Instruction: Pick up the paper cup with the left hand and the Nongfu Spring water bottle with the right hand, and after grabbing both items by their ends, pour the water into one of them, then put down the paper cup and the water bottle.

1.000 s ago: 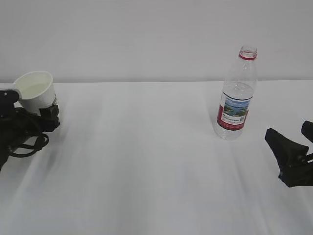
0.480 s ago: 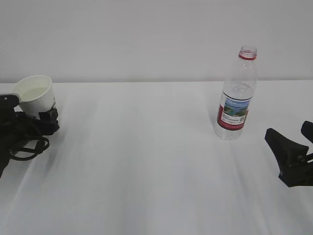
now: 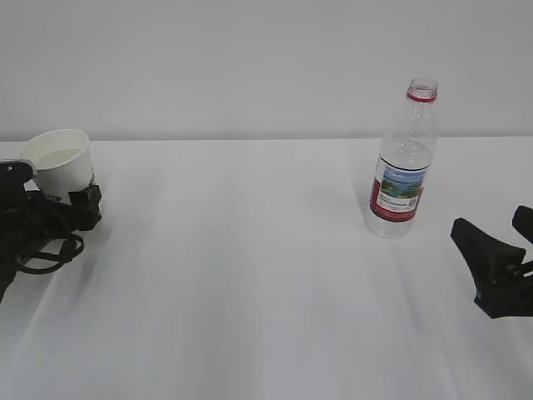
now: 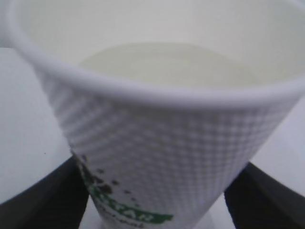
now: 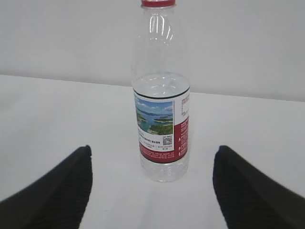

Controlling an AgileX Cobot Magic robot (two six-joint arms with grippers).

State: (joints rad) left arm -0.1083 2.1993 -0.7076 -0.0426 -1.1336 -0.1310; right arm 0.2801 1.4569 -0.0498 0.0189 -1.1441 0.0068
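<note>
Final stage: both items were set down.
Water bottle [image 3: 402,167] stood uncapped, right hand [image 3: 498,267] open, clear. Left hand [image 3: 50,218] bracketed paper cup [image 3: 58,163]; grip indeterminate.

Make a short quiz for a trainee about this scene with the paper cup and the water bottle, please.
1. True or false: the Nongfu Spring water bottle has its cap on.
2. Which object sits between the fingers of the left gripper? A) paper cup B) bottle C) nothing
3. Fill in: the right gripper is ___ and does not touch the bottle.

Key
1. False: the mouth above the red neck ring is uncovered.
2. A: the left wrist view shows the cup between the two dark fingers, with water inside.
3. Open: in the right wrist view the fingers stand wide apart, the bottle upright on the table beyond them.
</note>
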